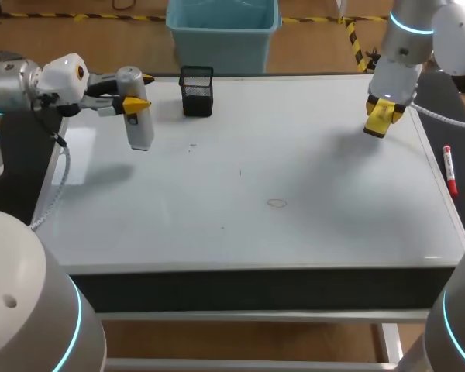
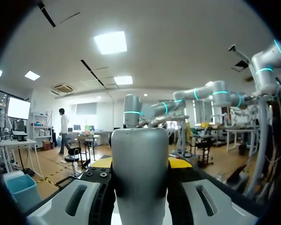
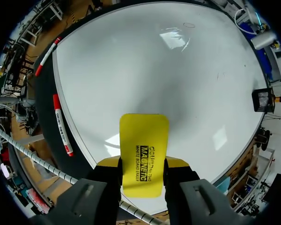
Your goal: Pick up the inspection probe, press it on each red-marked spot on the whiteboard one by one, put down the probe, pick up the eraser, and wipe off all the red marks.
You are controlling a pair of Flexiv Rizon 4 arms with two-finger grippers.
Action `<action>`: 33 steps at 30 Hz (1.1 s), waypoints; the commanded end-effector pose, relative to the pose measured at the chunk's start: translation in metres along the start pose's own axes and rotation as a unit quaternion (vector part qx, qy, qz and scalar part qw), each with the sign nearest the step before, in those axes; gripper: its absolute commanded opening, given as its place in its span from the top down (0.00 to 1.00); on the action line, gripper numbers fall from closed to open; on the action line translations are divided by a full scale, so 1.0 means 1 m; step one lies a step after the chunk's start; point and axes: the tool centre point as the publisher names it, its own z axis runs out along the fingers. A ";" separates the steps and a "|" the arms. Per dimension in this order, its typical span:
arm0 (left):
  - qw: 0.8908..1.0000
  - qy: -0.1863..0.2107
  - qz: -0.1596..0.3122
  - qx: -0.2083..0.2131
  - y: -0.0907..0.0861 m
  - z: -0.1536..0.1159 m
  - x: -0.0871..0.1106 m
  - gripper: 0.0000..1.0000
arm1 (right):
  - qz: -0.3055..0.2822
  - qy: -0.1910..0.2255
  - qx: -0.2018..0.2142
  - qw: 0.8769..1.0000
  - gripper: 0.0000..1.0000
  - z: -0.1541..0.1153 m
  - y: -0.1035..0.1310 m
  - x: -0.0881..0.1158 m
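Observation:
The grey inspection probe (image 1: pixel 138 116) hangs over the whiteboard's (image 1: pixel 294 163) left rear part, with my left gripper (image 1: pixel 132 101) shut on it; in the left wrist view the probe (image 2: pixel 139 173) fills the gap between the left gripper's (image 2: pixel 140 161) fingers. Above the board's right rear corner my right gripper (image 1: pixel 384 115) is shut on the yellow eraser (image 1: pixel 378 120). The right wrist view shows the eraser (image 3: pixel 144 154) clamped flat in the right gripper (image 3: pixel 143 165), looking down on the whiteboard (image 3: pixel 168 70). A faint red ring mark (image 1: pixel 277 203) (image 3: pixel 189 25) lies near the board's middle.
A black mesh pen holder (image 1: pixel 197 91) (image 3: pixel 261 100) stands at the back of the board, close to the probe. A red marker (image 1: pixel 449 170) (image 3: pixel 61 124) lies on the dark strip along the right edge, and a second marker (image 3: pixel 46 56) lies further along it.

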 end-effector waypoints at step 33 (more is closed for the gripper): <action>1.000 0.001 0.000 0.001 0.000 0.000 -0.001 1.00 | -0.150 0.008 -0.024 0.988 1.00 -0.009 0.244 -0.103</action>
